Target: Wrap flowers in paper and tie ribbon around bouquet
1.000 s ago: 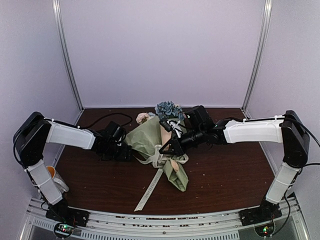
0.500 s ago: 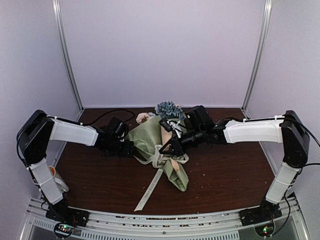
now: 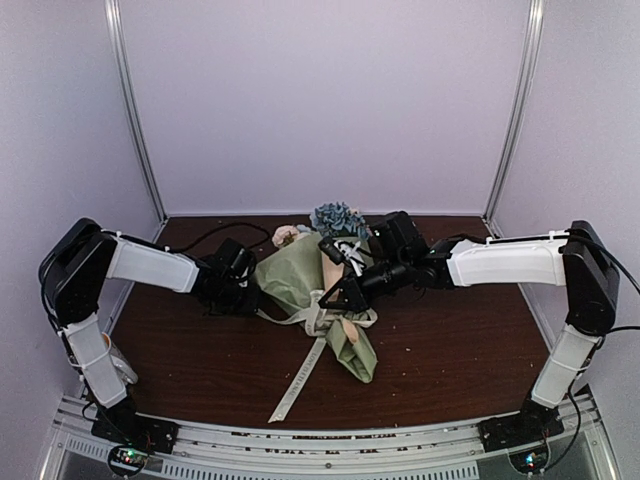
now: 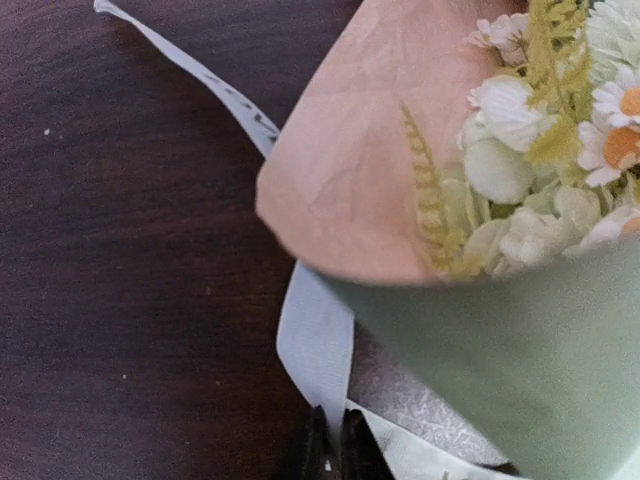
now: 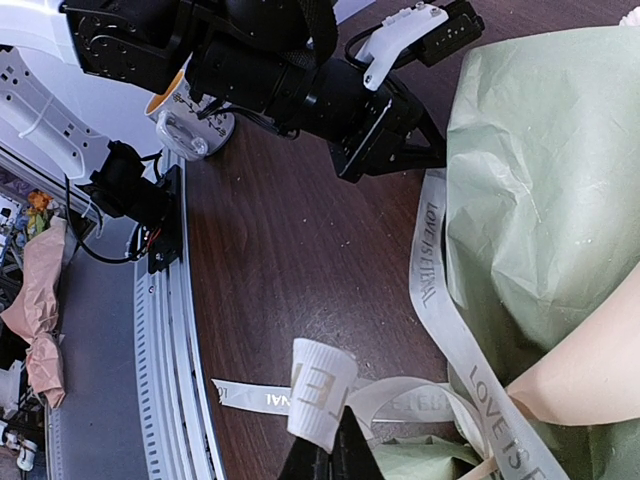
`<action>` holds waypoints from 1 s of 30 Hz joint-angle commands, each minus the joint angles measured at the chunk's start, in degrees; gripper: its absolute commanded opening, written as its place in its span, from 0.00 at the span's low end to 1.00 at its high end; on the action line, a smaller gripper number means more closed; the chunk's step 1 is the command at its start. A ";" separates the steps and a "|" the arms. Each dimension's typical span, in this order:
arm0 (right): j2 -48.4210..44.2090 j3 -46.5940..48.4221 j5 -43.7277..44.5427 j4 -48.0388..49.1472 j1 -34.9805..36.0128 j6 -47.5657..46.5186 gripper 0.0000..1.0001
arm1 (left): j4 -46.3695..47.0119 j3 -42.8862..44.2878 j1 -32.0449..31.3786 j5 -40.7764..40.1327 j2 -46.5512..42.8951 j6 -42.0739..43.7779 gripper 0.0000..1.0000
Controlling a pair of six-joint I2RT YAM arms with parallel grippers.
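Open table ran wide on the right. The bouquet and its trailing ribbon clogged the middle.

Overhead, two close wrists; shared bouquet

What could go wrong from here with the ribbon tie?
1. The left gripper and the right gripper both look shut on the ribbon. A hard pull could drag or roll the bouquet, which nothing else seems to pin.
2. The ribbon sits in loose loops by the paper with no knot visible, so it may slide toward the narrow end.
3. The long free tail on the table could snag.
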 commanded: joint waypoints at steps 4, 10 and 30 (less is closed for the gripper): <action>-0.89 0.23 0.30 -0.26 -0.34 -0.35 0.00 | 1.59 -2.47 0.95 0.53 -0.81 -0.65 0.00; -0.88 0.47 0.16 0.22 -0.48 0.07 0.00 | 11.38 -12.95 0.31 -0.12 -10.99 -0.95 0.00; 3.41 6.16 1.26 -0.26 -5.11 3.36 0.00 | 20.07 -6.28 -30.29 4.21 -40.00 46.04 0.00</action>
